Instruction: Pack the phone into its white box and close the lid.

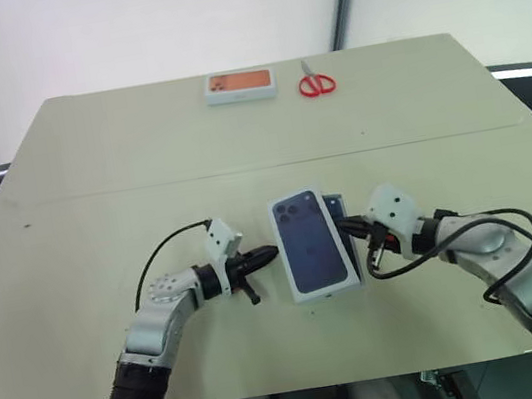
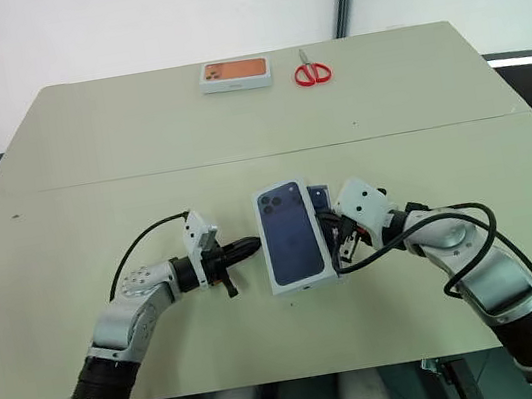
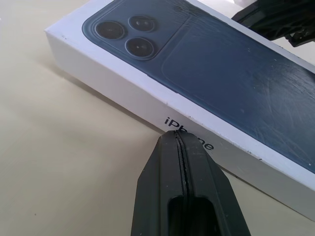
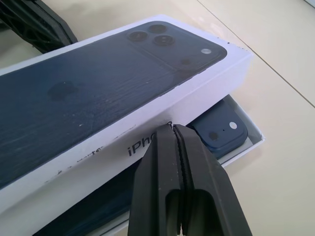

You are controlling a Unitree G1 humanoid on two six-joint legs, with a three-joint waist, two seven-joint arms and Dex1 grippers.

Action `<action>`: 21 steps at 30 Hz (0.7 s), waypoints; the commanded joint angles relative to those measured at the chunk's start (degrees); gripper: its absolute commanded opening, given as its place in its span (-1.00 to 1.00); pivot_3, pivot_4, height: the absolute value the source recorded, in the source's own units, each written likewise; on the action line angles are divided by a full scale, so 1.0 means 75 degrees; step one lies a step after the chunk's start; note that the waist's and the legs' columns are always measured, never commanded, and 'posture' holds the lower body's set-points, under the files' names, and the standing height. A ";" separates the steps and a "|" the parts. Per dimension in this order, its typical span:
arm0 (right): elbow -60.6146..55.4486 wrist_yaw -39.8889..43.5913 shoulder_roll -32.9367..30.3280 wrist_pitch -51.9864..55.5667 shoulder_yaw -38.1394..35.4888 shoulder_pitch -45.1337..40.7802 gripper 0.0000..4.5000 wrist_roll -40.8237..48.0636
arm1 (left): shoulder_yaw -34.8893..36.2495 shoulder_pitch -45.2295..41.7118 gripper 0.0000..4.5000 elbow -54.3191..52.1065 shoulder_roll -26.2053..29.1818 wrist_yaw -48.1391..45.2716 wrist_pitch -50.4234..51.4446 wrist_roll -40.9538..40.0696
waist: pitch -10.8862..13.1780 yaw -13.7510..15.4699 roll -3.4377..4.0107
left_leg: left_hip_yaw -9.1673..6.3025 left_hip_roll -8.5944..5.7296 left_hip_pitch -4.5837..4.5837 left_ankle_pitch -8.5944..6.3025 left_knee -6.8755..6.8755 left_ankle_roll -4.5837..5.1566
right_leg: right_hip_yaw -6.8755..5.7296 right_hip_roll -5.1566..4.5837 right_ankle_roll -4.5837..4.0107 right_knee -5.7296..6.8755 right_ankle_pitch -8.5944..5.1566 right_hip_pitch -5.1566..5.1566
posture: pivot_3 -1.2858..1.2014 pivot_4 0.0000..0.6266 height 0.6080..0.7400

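Observation:
The lid [image 1: 310,243], white with a dark phone picture on top, lies skewed over the white box [image 4: 255,137] near the table's front. It leaves the box's right side uncovered. There the navy phone [image 4: 219,129] shows inside the tray, its camera corner peeking out from under the lid. My left gripper [image 1: 272,252] is shut with nothing in it, and its tip rests against the lid's left long side [image 3: 123,101]. From the other side my right gripper [image 4: 172,127] is shut and empty too, its tip pressed to the lid's right long side above the phone.
A white box with an orange face [image 1: 239,85] and red scissors [image 1: 317,84] lie at the table's far edge. A seam [image 1: 142,186] crosses the table between them and the lid. Bare tabletop lies on both sides of my arms.

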 commanded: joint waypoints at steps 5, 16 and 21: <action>-0.0064 0.0006 0.0095 -0.0174 -0.0349 0.0193 -0.99 -0.0335 | -0.0160 -0.0624 -1.00 0.0193 -0.0695 0.0258 -0.0011 0.0034 | 0.0001 -0.0008 -0.0003 | -0.0004 -0.0004 -0.0002 0.0000 0.0006 0.0000 | -0.0004 0.0000 0.0001 0.0000 0.0001 0.0003 | 0.03 -0.52 1.00; -0.0149 0.0048 0.0113 -0.0094 -0.0616 0.0602 -0.99 -0.0506 | -0.0288 -0.0635 -1.00 0.0306 -0.0795 0.0162 -0.0082 0.0158 | 0.0001 -0.0001 -0.0003 | -0.0004 -0.0001 -0.0002 0.0001 0.0003 -0.0001 | -0.0003 0.0005 0.0002 0.0005 0.0001 -0.0002 | 0.03 -0.52 1.00; -0.0249 0.0046 0.0163 -0.0050 -0.0489 0.0704 -0.99 -0.0632 | -0.0128 -0.0625 -1.00 0.0304 -0.0842 0.0276 -0.0034 0.0099 | 0.0001 -0.0012 -0.0003 | -0.0002 -0.0001 -0.0002 0.0001 0.0003 -0.0001 | -0.0002 0.0005 0.0002 0.0005 0.0001 -0.0004 | 0.03 -0.52 1.00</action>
